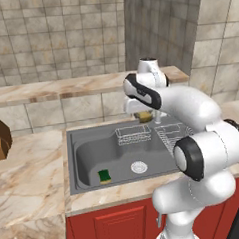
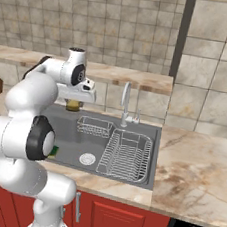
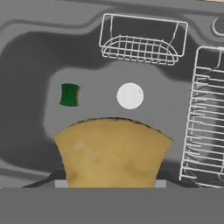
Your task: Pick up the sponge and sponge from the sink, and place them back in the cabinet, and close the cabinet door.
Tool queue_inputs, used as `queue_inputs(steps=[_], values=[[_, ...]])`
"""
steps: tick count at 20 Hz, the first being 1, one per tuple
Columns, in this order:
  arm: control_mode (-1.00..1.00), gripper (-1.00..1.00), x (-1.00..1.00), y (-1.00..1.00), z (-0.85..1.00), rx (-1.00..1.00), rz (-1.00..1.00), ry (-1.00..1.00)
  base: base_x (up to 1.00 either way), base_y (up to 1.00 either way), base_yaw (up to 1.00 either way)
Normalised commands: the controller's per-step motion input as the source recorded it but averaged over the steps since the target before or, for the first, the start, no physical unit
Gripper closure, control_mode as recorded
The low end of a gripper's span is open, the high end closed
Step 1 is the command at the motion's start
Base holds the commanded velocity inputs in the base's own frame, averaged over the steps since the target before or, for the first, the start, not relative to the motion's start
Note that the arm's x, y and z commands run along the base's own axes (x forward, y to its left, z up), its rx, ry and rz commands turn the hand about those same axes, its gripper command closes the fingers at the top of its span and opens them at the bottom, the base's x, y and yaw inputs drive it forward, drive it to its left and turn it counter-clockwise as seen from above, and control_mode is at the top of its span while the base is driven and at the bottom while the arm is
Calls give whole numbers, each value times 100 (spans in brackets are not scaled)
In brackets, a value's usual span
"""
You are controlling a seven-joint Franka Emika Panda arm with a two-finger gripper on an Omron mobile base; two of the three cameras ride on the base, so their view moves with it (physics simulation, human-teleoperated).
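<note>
Hand view: tan sponge (image 3: 113, 151) fills the lower middle, pinched in the gripper, hanging above the sink (image 3: 30, 65) floor.
Gripper: (image 1: 145, 117) raised over the front of the basin, fingers closed on the tan sponge, left of the tap (image 2: 124, 104).
Green sponge: (image 1: 104, 176) lies on the basin floor at the front, left of the white drain (image 1: 138, 166), apart from it.
Rack: wire basket (image 2: 94, 126) sits at the back of the basin; draining board (image 2: 127, 155) lies to its right.

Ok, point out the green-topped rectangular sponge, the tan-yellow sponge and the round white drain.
green-topped rectangular sponge (image 3: 69, 95): hand view, green top face.
tan-yellow sponge (image 3: 113, 153): hand view, broad tan face.
round white drain (image 3: 130, 96): hand view, centre.
</note>
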Motion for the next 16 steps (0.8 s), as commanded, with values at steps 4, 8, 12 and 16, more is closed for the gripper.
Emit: queue_inputs(steps=[4,8,12,16], values=[[-100,100,-36,-11,46,-1,-3,0,0,0,0],[-100,100,-39,-9,35,-1,-3,0,0,0,0],[-100,100,-48,-14,27,0,-2,0,0,0,0],[-100,100,-48,-20,30,0,-4,0,0,0,0]])
